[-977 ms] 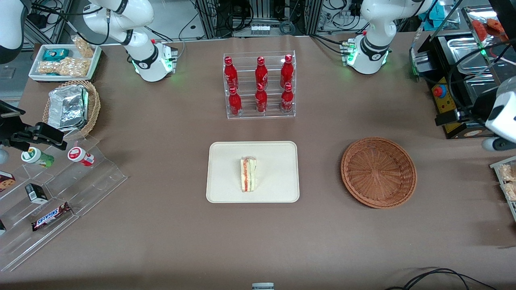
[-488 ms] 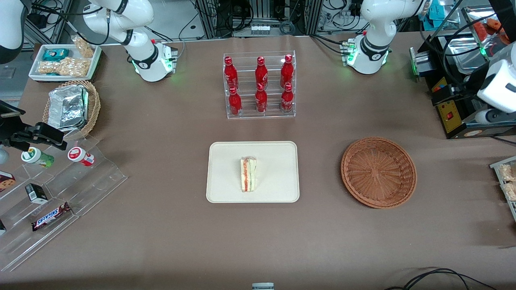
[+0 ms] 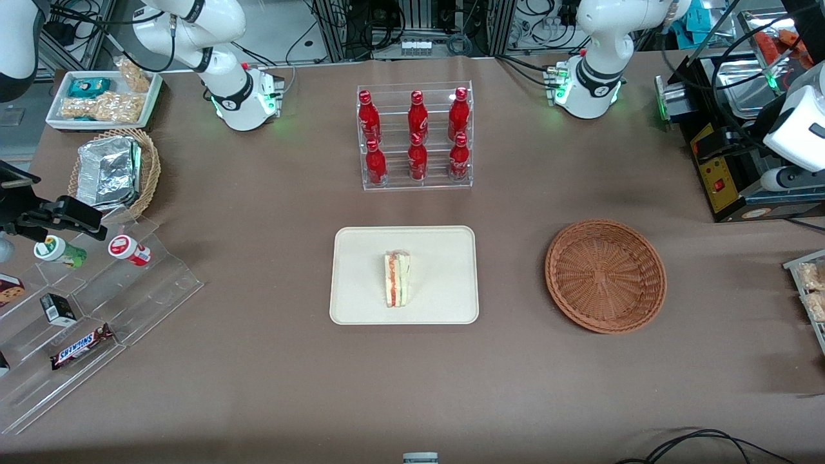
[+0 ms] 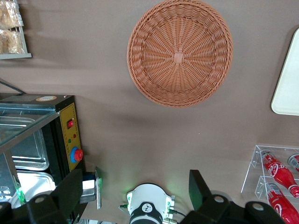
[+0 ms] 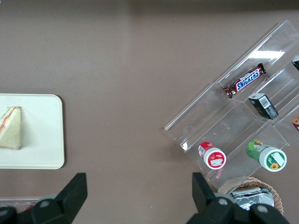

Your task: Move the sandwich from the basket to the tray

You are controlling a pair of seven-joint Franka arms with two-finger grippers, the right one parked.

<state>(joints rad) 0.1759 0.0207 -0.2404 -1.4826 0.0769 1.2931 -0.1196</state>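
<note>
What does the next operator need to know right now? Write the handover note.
Gripper: open, holding nothing, raised at the working arm's end of the table, away from the basket.
Sandwich: lying on the tray, near its middle.
Basket: holds nothing, beside the tray.
Done: the sandwich is placed and released.
Left: nothing of the task itself; parking the arm at most.

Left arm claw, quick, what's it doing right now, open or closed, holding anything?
Left arm claw: open and holding nothing, raised high above the table at the working arm's end; the sandwich already lies on the tray, and the basket has nothing in it.
</note>
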